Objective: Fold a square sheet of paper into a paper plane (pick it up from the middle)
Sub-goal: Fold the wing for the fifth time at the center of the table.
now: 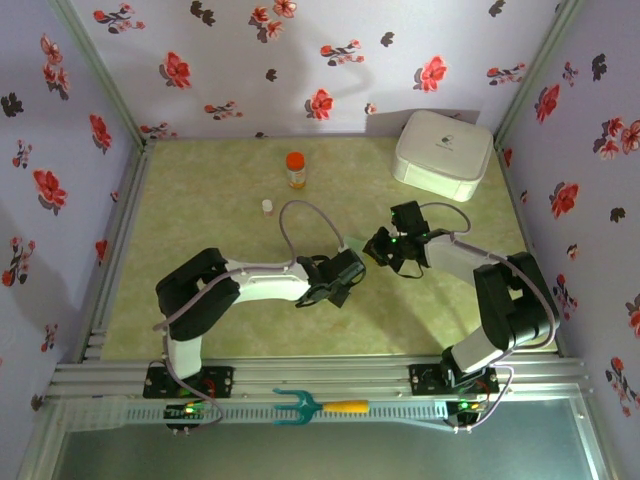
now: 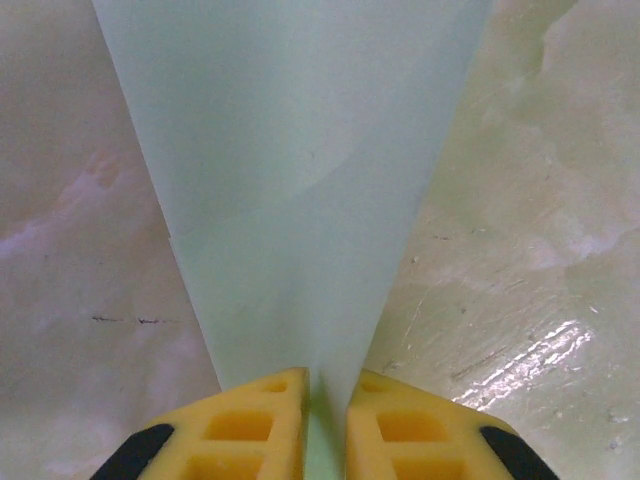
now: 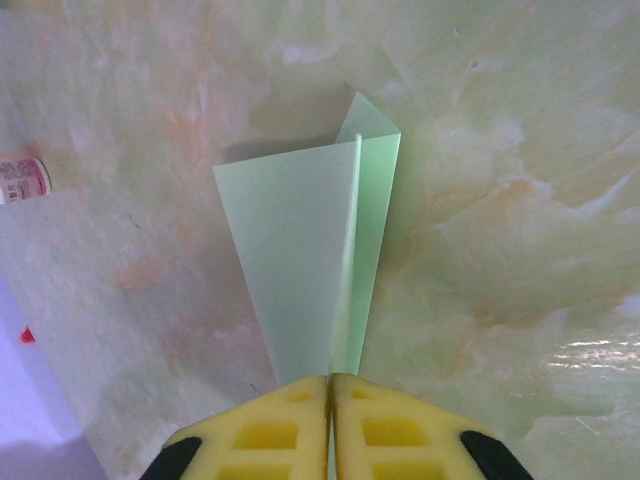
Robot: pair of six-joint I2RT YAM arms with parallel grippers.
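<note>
The square sheet of paper is folded into a narrow, creased pale green dart, the paper plane, and hangs between my two grippers at mid-table. In the right wrist view the plane widens away from my right gripper, a centre ridge on its right, and the yellow fingers are shut on its narrow end. In the left wrist view the plane runs into my left gripper, whose jaws stand a little apart around it. From above, the left gripper and right gripper nearly meet.
A white rounded box stands at the back right. An orange-capped bottle and a small vial stand behind the left arm. A teal fork tool lies on the front rail. Flowered walls enclose three sides.
</note>
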